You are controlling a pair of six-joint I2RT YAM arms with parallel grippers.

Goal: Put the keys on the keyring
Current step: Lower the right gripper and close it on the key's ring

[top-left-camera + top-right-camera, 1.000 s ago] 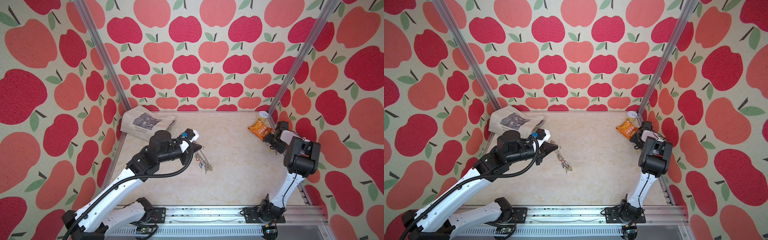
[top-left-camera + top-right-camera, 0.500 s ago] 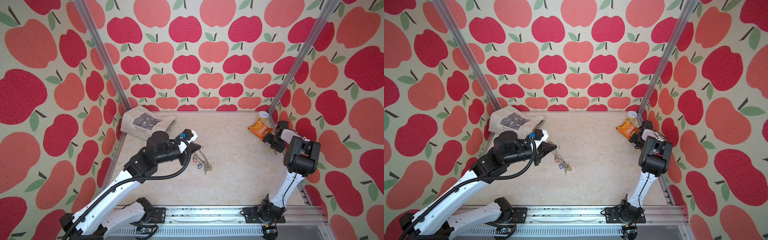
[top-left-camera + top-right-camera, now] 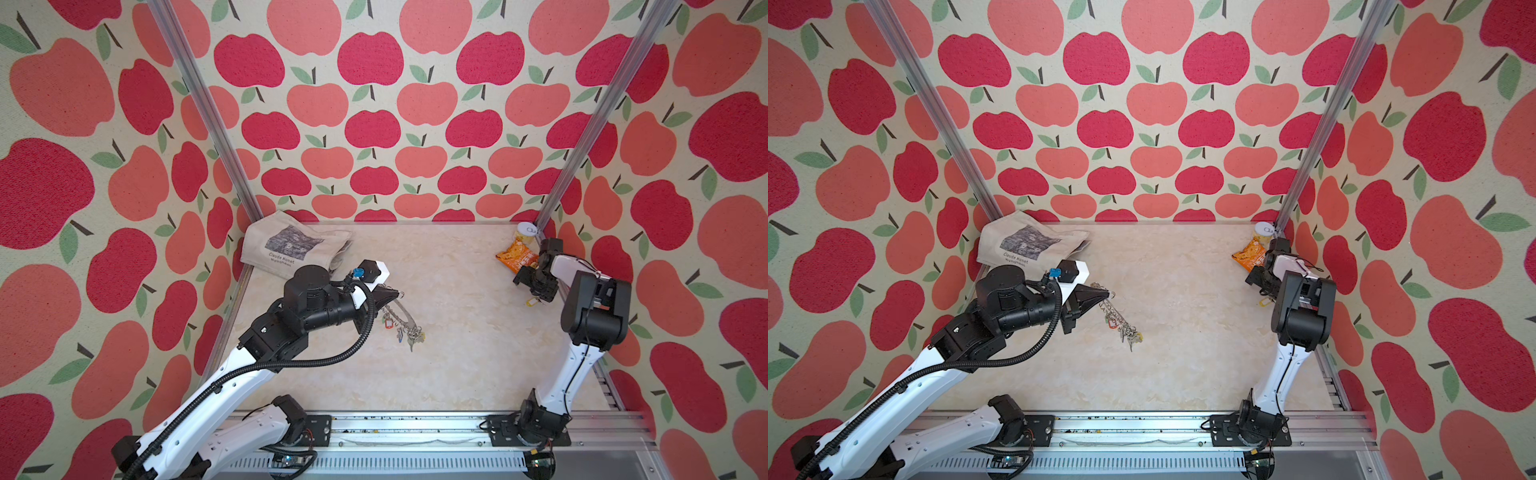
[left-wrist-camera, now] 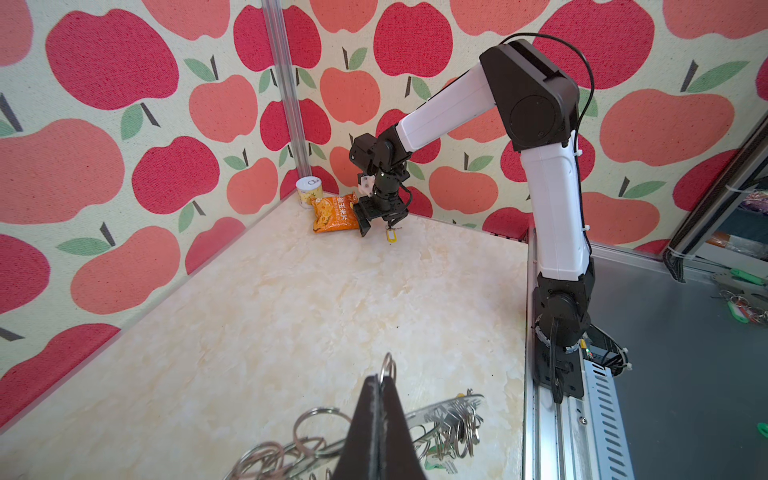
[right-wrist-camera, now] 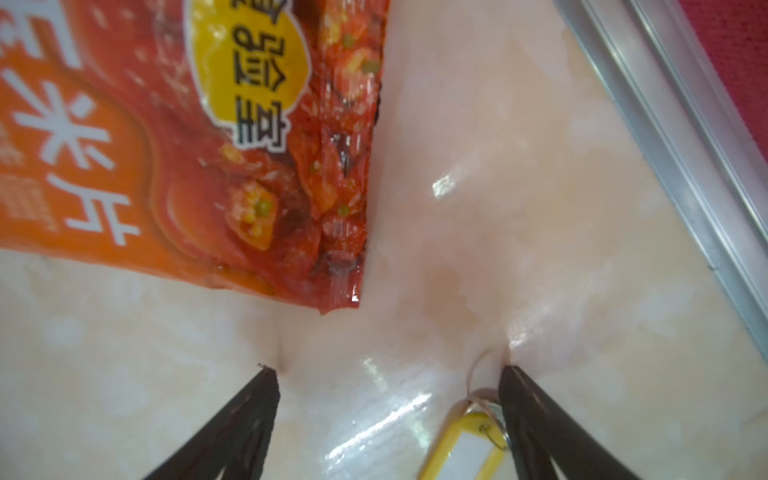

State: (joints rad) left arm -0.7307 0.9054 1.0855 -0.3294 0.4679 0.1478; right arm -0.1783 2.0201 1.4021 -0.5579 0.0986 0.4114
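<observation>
Near the lidded can [image 3: 526,233], right gripper [image 5: 386,369] gapes beside yellow-tagged key [image 5: 469,449]; left gripper [image 4: 380,380] clamps the keyring [image 4: 440,409].

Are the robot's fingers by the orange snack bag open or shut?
Open: the right wrist view shows the two black fingers standing wide apart, a yellow key tag beside one.

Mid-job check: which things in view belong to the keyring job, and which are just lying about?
Job:
- keyring with keys hanging on it, one wire loop pinched by the left gripper
- yellow-tagged key beside a finger of the open right gripper

Lying about:
- printed tote bag
- orange snack packet
- pull-tab can
</observation>
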